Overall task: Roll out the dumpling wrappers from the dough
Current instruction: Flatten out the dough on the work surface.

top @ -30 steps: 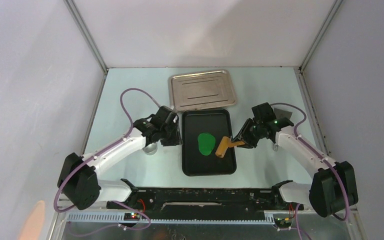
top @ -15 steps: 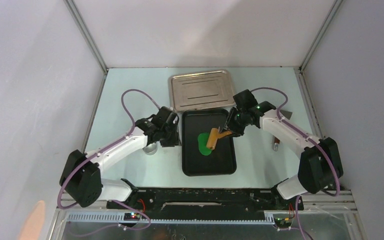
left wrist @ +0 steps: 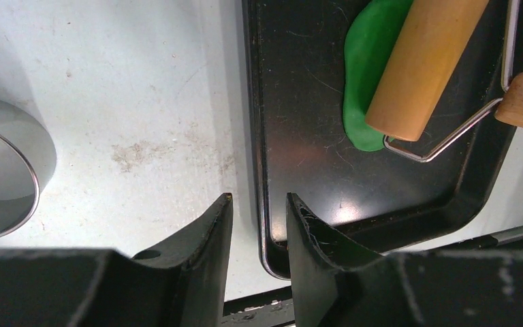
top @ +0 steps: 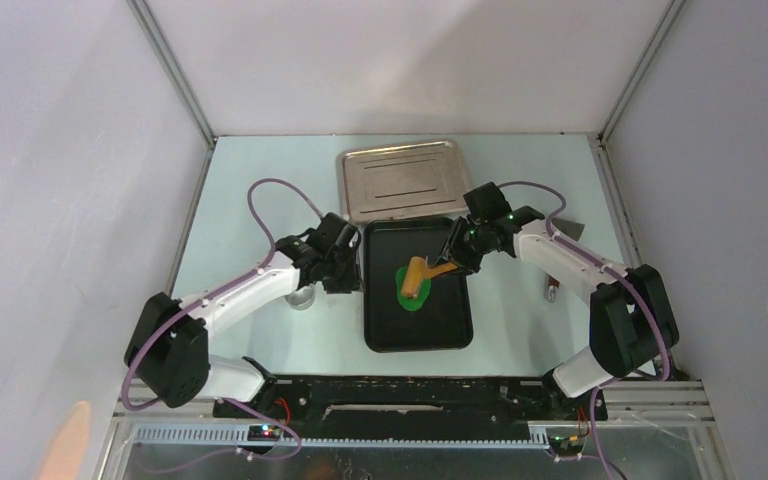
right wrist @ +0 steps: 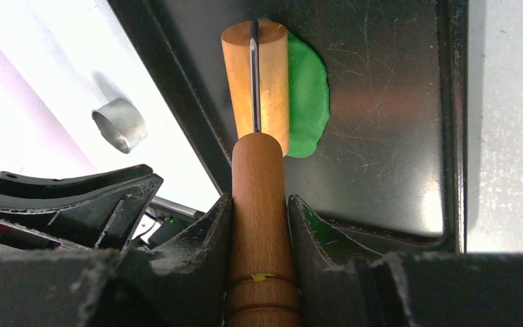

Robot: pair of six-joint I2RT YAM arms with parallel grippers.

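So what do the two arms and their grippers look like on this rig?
Both arms have white link shells with black joint housings and black bases. A purple cable loops along the left arm and the right arm. The left gripper and right gripper each have two black, curved fingers. A green light glows near the right wrist.

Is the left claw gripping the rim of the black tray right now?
No, the left claw is part open and hovers over the black tray's raised rim.

Plain pale grey walls [top: 50, 150] with metal corner posts enclose a light tabletop [top: 250, 160], evenly lit.
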